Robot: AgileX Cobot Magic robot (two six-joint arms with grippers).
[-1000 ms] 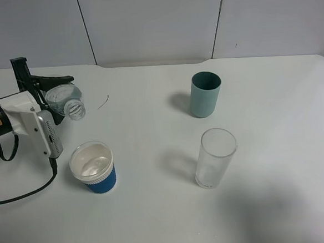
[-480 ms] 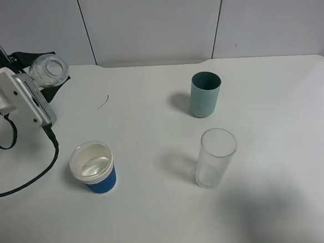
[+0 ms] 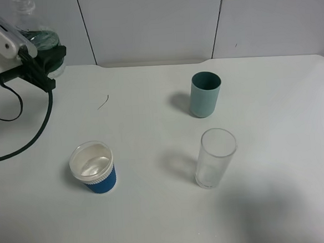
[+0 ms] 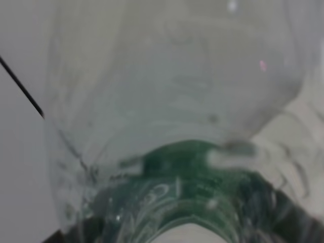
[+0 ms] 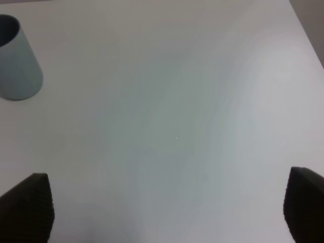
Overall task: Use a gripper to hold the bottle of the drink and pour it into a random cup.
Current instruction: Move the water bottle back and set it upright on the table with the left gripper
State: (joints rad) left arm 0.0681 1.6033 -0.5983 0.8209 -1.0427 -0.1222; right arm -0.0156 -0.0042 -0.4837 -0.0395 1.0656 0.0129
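My left gripper (image 3: 45, 56) is shut on the bottle of the drink (image 3: 38, 31), a small clear bottle with a green label, held about upright at the table's far left corner. In the left wrist view the bottle (image 4: 172, 126) fills the frame, its green label low. The blue paper cup (image 3: 93, 167) with a white ribbed rim stands at the front left, well apart from the bottle, with something shiny inside. My right gripper (image 5: 162, 207) is open and empty above bare table; it is out of the exterior high view.
A teal plastic cup (image 3: 205, 94) stands right of centre; it also shows in the right wrist view (image 5: 15, 58). A tall clear glass (image 3: 214, 158) stands in front of it. Black cables (image 3: 19, 142) trail from the left arm over the table's left side.
My left gripper has lifted and swung back to the far left corner, away from the blue cup. The bottle has turned from tilted toward the cup to about upright.
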